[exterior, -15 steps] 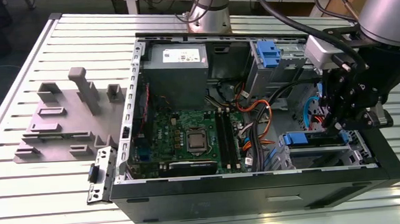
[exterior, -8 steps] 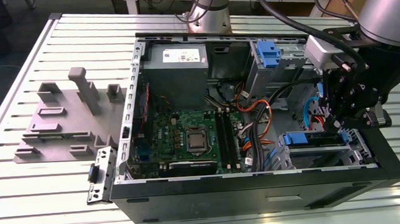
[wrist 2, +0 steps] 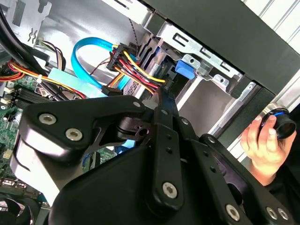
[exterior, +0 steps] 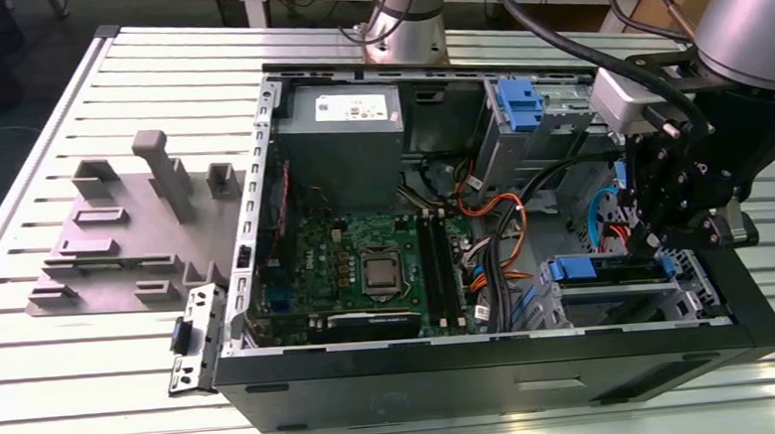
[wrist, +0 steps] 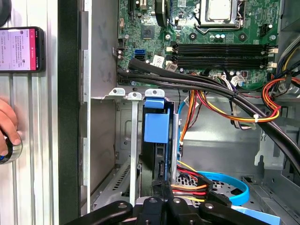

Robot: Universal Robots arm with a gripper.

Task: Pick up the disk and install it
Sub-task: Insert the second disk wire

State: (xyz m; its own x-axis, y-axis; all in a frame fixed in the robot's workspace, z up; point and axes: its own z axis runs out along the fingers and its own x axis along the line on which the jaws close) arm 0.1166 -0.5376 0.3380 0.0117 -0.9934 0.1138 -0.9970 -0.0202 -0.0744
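Open computer case (exterior: 502,365) on a slatted tabletop (exterior: 77,372), seen during installation of the disk (wrist: 154,126). The disk stands on edge in the metal drive bay (exterior: 690,296) at the case's front corner, on the exterior view's right. In the first wrist view, its blue bracket shows between the bay's rails and its dark body below. The gripper (exterior: 658,248) hangs directly over this bay, and in the first wrist view the gripper (wrist: 164,200) sits at the disk's near end. Whether the jaws are closed on the disk, or merely resting against it, cannot be told from here. The pick-up appears complete and the step in hand looks like seating the disk. That seating calls for a straight push along the rails, with the bracket kept square to the bay. A bundle of red, yellow and orange power cables (wrist: 262,110) and a blue data cable (wrist 2: 89,51) lie just beside the bay and could snag. Farther off are the motherboard (exterior: 377,257), the grey power-supply box (exterior: 343,120) and, outside the case, a grey fixture (exterior: 123,231). A person's hand (wrist 2: 260,140) holds a small round object beside the case, near a phone (wrist: 18,49).
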